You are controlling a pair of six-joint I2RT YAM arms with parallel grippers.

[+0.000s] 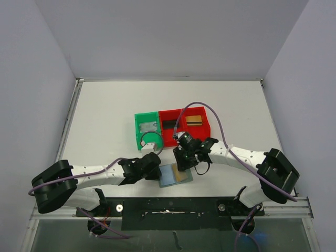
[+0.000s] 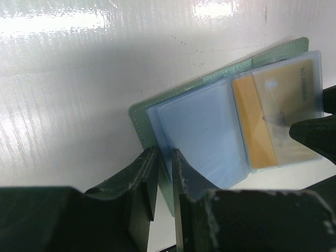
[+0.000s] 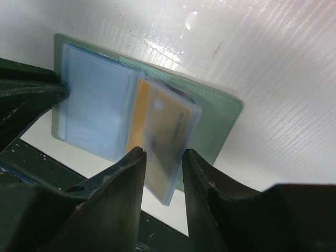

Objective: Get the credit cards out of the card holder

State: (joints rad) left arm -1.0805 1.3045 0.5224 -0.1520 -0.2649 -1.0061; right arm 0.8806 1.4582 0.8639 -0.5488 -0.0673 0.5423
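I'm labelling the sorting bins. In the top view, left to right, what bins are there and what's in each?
Green open plastic bin holding a silver-grey card → red plastic bin holding a black card → second red plastic bin holding a gold card.

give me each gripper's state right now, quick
Left gripper: shut on the flat green card holder edge.
Right gripper: open, straddling the clear plastic sleeve with a gold card.

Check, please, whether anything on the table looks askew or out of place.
The pale green rectangular card holder lies open, skewed to the table edge; its clear plastic sleeve holding a gold card sticks up past the cover, between the right fingers. Nothing looks damaged.
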